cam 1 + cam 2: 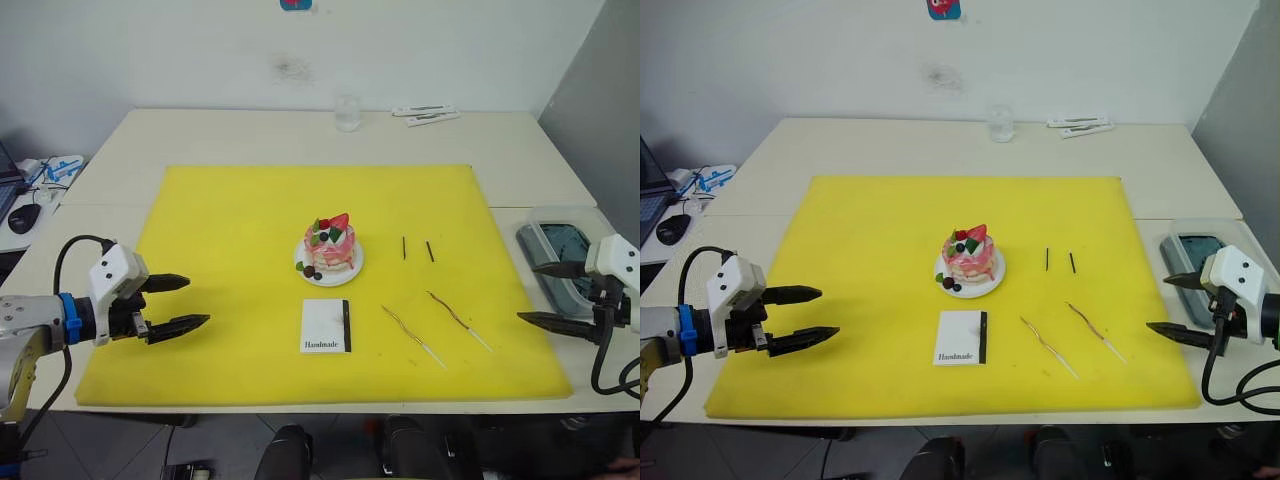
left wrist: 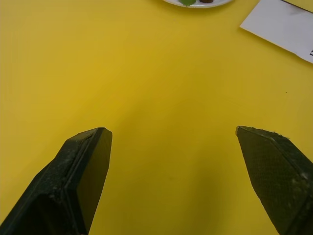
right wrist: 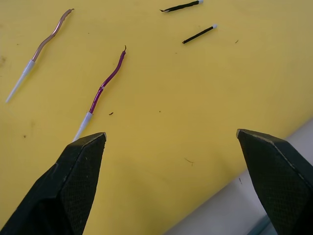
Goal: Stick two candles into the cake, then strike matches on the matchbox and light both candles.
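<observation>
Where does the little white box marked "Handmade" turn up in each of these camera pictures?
Left eye view: the matchbox lies on the yellow mat, just in front of the cake.
Right eye view: same spot, matchbox before the cake.
Left wrist view: one white corner.
Right wrist view: absent.
Shared landmark: the cake.

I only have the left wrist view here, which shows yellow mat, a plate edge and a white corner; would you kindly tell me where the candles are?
Observer: Both candles lie flat on the yellow mat, on the robot's right of the matchbox, apart from each other.
Operator: Thank you. Is the right tool holding anything?
Observer: No, the right tool is open and empty at the mat's right edge, pointing toward the candles.
Operator: And the matches?
Observer: The two matches lie side by side to the right of the cake, farther from the robot than the candles.
Operator: Anything in the cake yet?
Observer: No candle stands in it.
</observation>
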